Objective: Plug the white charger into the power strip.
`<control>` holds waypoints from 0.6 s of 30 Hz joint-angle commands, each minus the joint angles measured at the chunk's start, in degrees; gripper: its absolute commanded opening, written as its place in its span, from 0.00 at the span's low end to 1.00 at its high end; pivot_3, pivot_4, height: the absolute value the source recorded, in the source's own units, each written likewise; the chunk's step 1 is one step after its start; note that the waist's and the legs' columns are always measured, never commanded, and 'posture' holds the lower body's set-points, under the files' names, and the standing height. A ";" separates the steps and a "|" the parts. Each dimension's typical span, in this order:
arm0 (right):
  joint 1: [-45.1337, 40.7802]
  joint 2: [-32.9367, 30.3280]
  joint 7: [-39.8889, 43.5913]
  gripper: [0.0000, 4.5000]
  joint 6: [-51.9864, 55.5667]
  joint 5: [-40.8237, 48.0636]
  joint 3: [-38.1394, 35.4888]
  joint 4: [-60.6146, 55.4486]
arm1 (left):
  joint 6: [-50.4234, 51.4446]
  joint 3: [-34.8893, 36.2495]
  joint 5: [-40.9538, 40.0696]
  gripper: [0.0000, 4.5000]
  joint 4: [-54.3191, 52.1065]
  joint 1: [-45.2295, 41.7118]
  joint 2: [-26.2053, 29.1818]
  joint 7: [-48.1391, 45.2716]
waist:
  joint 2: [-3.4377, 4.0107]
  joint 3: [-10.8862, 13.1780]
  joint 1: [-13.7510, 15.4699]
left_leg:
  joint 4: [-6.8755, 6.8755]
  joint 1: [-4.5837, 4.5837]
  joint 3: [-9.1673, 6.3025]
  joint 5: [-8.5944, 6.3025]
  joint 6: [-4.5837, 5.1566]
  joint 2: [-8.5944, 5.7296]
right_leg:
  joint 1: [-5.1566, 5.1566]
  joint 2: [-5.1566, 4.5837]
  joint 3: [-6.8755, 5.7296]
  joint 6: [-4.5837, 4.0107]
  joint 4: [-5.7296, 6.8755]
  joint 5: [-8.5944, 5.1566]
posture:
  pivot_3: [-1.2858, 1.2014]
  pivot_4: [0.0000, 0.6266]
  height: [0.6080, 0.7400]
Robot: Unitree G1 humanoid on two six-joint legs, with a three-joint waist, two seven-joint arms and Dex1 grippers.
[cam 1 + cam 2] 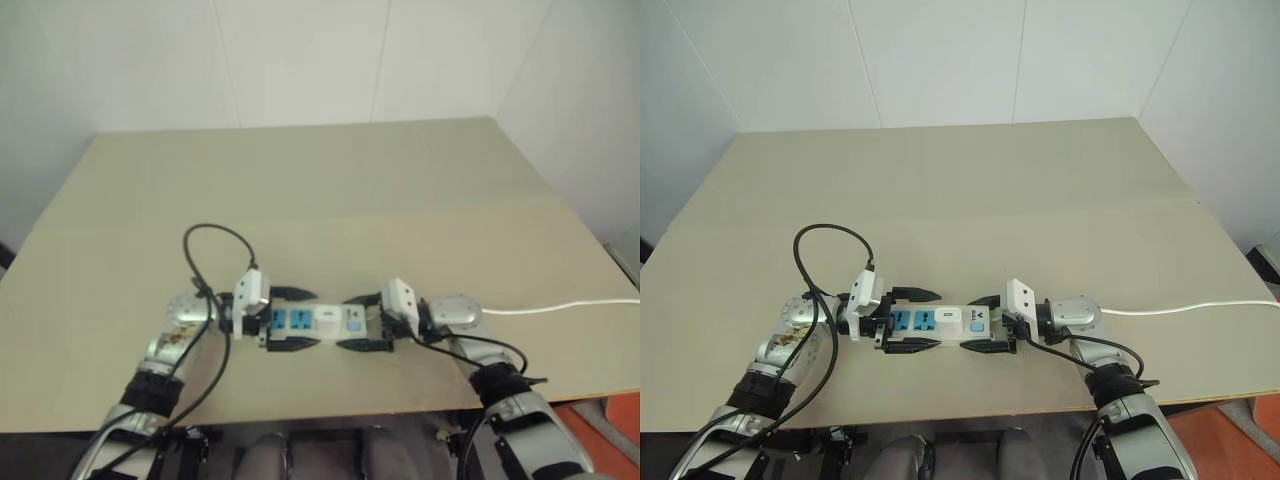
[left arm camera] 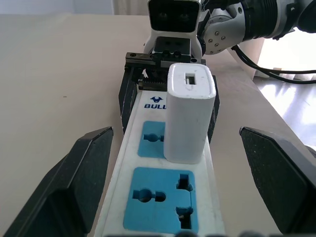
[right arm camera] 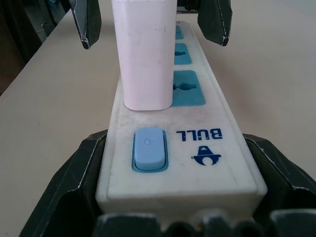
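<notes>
While the white charger [image 2: 190, 116] stands upright in the socket nearest the switch end, the left pincer [image 2: 190, 182] hangs spread wide around it, fingers well clear on either side and touching nothing. That charger looks seated, its base flush against the power strip [image 3: 197, 143], though from these angles I can't swear the pins are fully home. The strip lies flat on the worktop [image 1: 400, 180], close to the near edge, with its thin white cord [image 1: 560, 306] trailing off to the right.

At the switch end, the right pincer [image 3: 177, 182] is clamped on the strip, its black fingers [image 3: 64, 187] pressed against both long sides just beside the blue switch [image 3: 149, 148]. That's the bracing hand, keeping the bar from sliding.

So where are we? By my reading the insertion is done and this is the let-go stage: left hand released, right hand holding. Two blue socket faces [image 2: 165, 197] sit free beneath the left fingers.

What comes next calls for care: the left arm should draw straight back along the strip without a fingertip clipping the tall charger and levering it loose. Then the right grip can ease off, opening evenly so the strip doesn't jerk sideways.
</notes>
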 commanded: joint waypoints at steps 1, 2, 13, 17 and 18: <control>-0.09 -1.36 -0.54 0.76 0.37 -1.23 -0.86 1.21 | 2.92 1.13 -1.00 0.99 -0.40 0.22 2.92 -2.54 | 0.00 0.00 -0.06 | 0.00 -0.01 0.00 0.00 0.00 0.00 | -0.01 0.00 0.00 0.00 0.00 0.00 | 0.52 0.24 1.00; -0.10 -1.44 -0.25 0.76 0.59 -1.09 -0.84 1.15 | 3.95 1.82 -1.78 0.99 -1.24 -0.29 3.90 -3.16 | 0.00 0.01 -0.07 | 0.00 -0.02 0.00 0.00 0.00 0.00 | -0.02 0.00 0.00 0.00 0.00 0.00 | 0.52 0.24 1.00; -1.30 -2.54 0.49 0.99 0.35 -0.57 -1.77 1.41 | 8.88 8.47 -7.26 1.00 -6.20 -3.51 10.08 -5.97 | -0.17 0.30 -0.10 | -0.03 -0.22 -0.01 -0.01 -0.01 0.00 | -0.16 -0.01 -0.02 0.00 -0.19 0.00 | 0.52 0.24 1.00; -0.15 -6.13 1.76 0.99 1.37 1.10 -3.75 -1.96 | 10.88 10.06 -8.81 1.00 -8.76 -3.06 11.86 -6.33 | -0.16 0.35 0.15 | -0.03 -0.47 -0.01 -0.01 -0.01 0.00 | -0.34 -0.02 -0.04 0.00 -0.27 0.00 | 0.52 0.24 1.00; 0.44 -7.64 2.38 0.99 1.97 1.85 -4.51 -3.33 | 11.46 10.60 -9.34 1.00 -9.46 -2.83 12.58 -6.68 | -0.16 0.35 0.24 | -0.03 -0.59 -0.01 -0.01 -0.01 -0.01 | -0.45 -0.04 -0.05 0.00 -0.31 0.00 | 0.52 0.24 1.00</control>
